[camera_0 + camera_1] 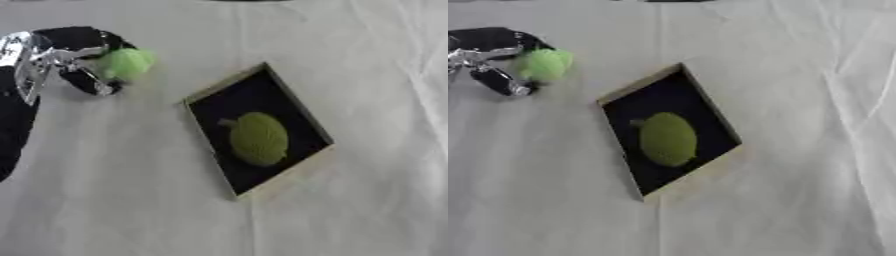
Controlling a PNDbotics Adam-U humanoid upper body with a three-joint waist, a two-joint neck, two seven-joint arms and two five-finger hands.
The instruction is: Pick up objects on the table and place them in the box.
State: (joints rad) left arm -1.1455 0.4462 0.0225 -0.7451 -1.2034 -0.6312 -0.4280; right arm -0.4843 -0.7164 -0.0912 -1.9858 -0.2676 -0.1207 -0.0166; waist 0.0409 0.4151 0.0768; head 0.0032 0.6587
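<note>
White cloth-covered table (105, 210) nearest. Shallow black-lined box with tan rim (308, 116) mid-table, long axis diagonal, upper-left to lower-right; holds olive-green oval fruit (258, 138), stem end toward upper-left. Left hand (74, 57), fingers curled round bright green round object (128, 63), upper left, well apart from box. Step: carry. Next: move right-down over box, release.

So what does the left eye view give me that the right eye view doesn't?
Only the left eye view shows the black forearm and more silver wrist behind the left hand. Only the right eye view shows more bare cloth to the right of the box. Both show the hand curled round a light green object and a darker green object inside the box.
</note>
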